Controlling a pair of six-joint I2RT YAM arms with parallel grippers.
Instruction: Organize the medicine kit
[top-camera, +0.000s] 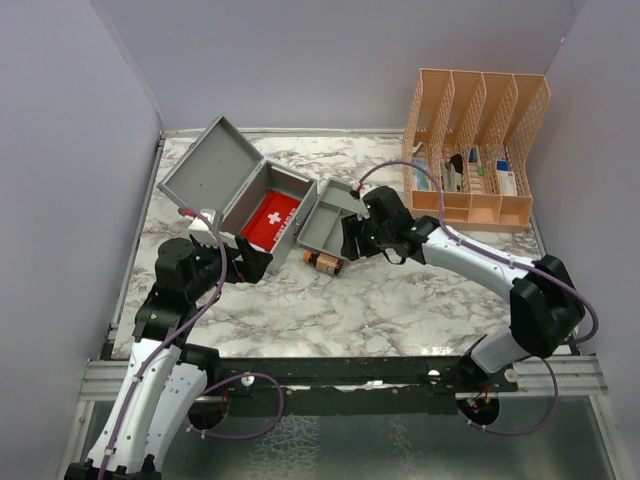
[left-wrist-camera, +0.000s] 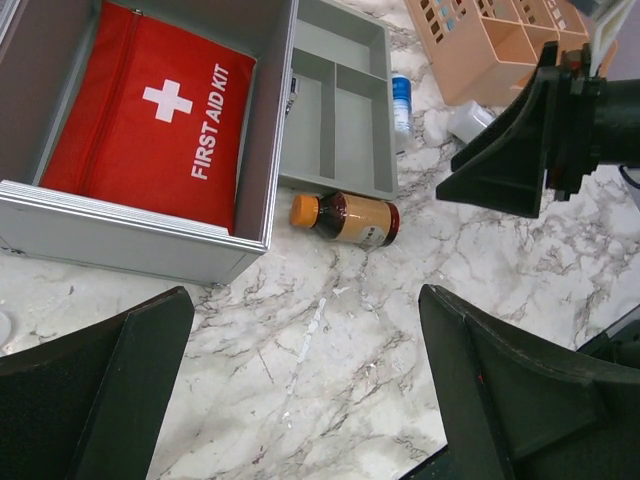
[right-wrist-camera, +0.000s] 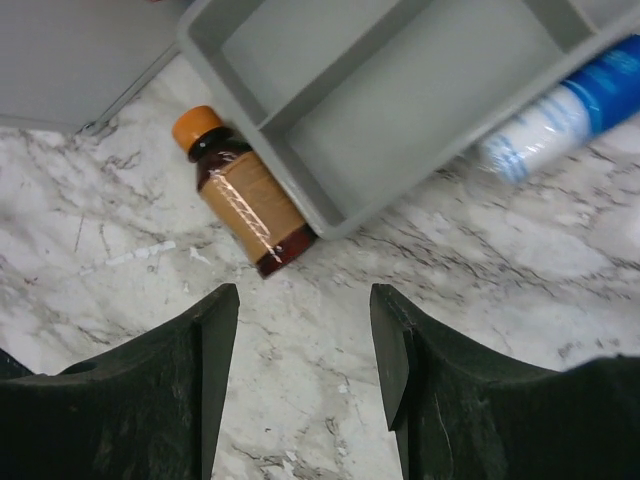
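Note:
The grey metal medicine kit stands open at the back left, lid up, with a red "FIRST AID KIT" pouch lying inside; its wall and the pouch show in the left wrist view. Its grey divided tray lies empty on the table beside the case. A brown bottle with an orange cap lies against the tray's near edge. My right gripper is open and empty just short of the bottle. My left gripper is open and empty over bare marble.
A peach slotted organizer with boxes and tubes stands at the back right. A blue-and-white tube lies on the table at the tray's right side. Grey walls close in the left, back and right.

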